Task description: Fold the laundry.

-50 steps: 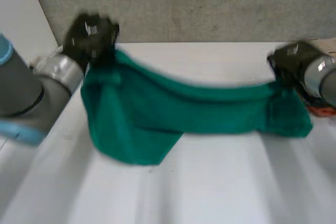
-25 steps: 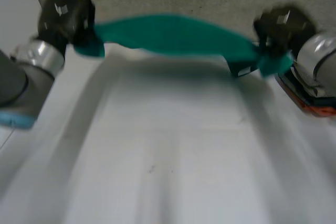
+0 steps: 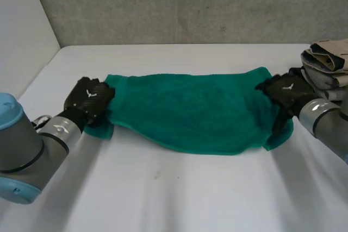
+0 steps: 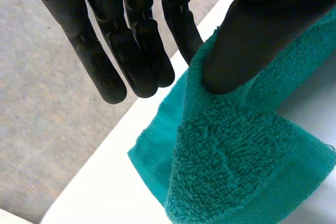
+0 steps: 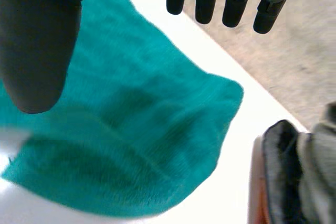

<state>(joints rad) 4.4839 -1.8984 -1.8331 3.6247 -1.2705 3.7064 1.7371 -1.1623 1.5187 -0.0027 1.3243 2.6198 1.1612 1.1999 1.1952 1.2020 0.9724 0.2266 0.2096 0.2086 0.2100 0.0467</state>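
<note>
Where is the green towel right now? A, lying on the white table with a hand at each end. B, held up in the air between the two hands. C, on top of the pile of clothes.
A: the green towel lies on the table, the left hand at one end and the right hand at the other, and the pile of clothes beside the right hand bears none of it.
</note>
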